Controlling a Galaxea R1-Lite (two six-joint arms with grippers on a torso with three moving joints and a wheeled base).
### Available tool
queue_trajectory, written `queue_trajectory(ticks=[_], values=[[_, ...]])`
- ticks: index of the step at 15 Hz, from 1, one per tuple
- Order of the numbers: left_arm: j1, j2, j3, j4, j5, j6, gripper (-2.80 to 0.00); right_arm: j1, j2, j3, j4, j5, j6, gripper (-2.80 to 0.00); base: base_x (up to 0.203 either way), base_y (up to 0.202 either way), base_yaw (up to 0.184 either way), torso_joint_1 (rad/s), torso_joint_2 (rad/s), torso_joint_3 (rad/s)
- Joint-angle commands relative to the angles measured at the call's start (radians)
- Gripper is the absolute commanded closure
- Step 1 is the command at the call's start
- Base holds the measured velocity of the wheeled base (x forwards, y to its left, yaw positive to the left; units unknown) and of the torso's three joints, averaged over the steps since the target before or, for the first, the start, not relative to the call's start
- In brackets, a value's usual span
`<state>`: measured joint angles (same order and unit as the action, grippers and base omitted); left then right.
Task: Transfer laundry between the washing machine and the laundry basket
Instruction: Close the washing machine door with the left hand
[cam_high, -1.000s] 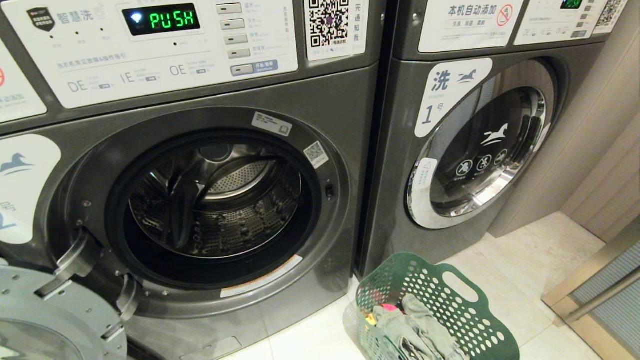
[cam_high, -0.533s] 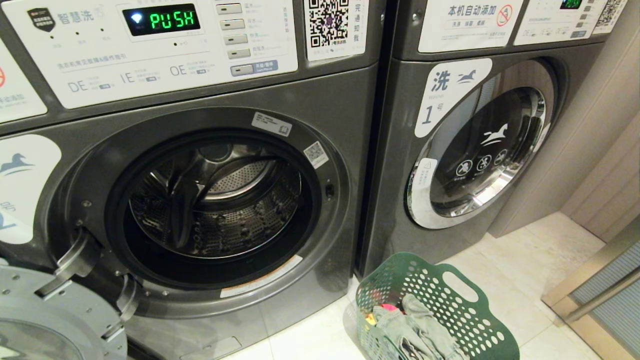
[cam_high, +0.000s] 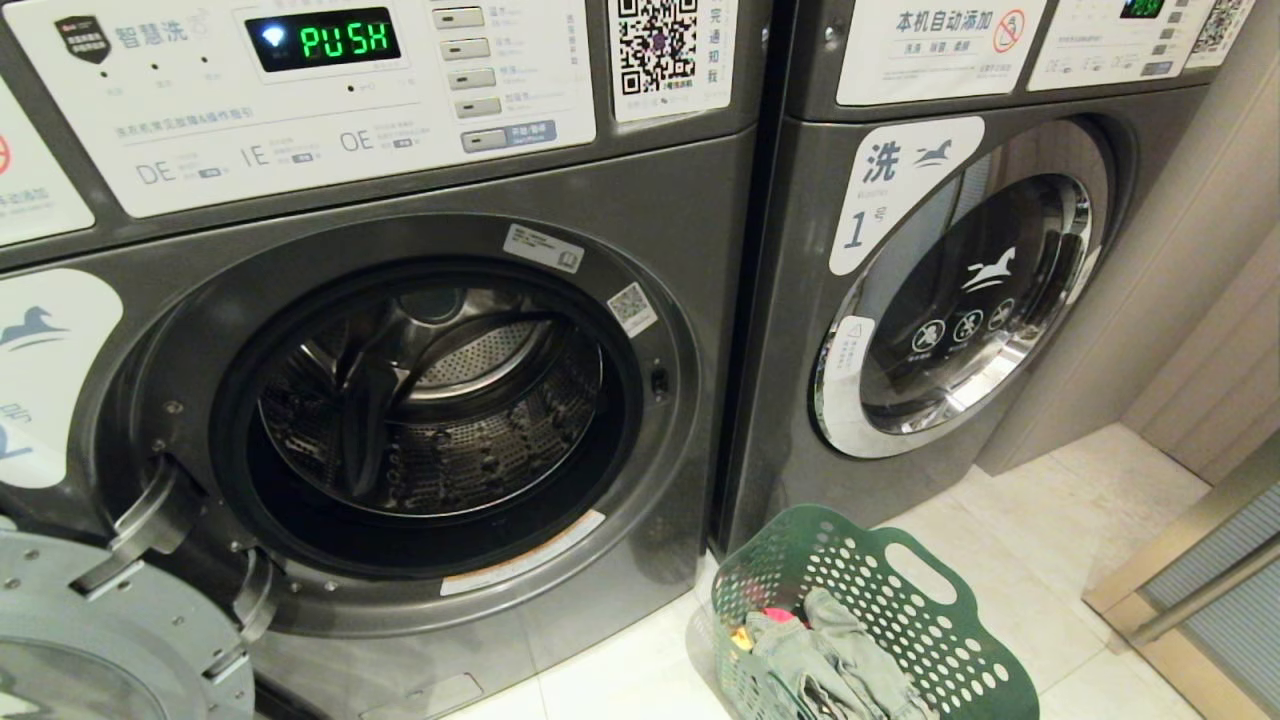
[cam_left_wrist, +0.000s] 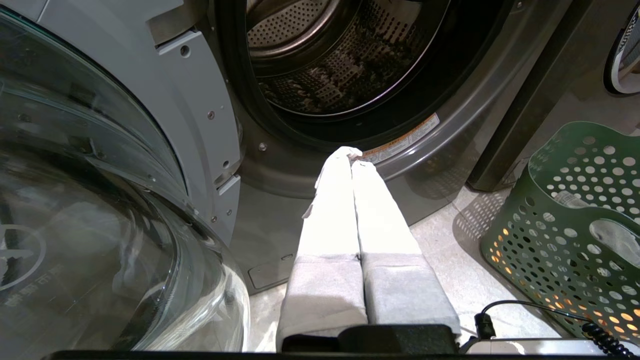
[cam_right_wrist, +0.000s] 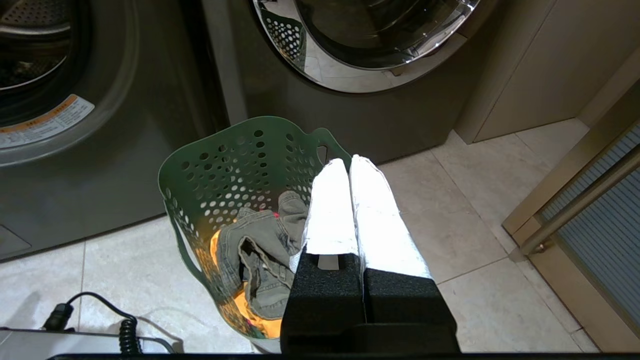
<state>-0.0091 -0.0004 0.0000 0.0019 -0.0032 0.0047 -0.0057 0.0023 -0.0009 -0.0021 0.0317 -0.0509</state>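
While the washing machine stands with its round door swung wide on its hinge side and its steel drum showing no cloth inside, the laundry lies heaped in the green laundry basket on the tiled floor, just before the seam between this machine and the closed machine marked "1"; olive-grey cloth covers orange and pink pieces. Left gripper hangs low before the door opening, fingers pressed together, holding nothing. Right gripper hovers over the basket's rim, fingers likewise pinched together and empty
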Motion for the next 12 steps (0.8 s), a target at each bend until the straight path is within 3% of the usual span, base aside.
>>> queue_trajectory(ticks=[1,7,12], values=[[0.000,0.000,0.000,0.000,0.000,0.000,0.00,0.000,-0.001,0.002,0.006,0.001,-0.017,0.00,0.000,0.000,0.000,0.000,0.00,0.000],[0.000,0.000,0.000,0.001,0.000,0.000,0.00,0.000,0.001,0.001,0.004,0.008,-0.073,0.00,0.000,0.000,0.000,0.000,0.00,0.000],[0.000,0.000,0.000,0.001,0.000,0.000,0.00,0.001,-0.001,-0.001,0.007,0.008,-0.075,0.00,0.000,0.000,0.000,0.000,0.00,0.000]])
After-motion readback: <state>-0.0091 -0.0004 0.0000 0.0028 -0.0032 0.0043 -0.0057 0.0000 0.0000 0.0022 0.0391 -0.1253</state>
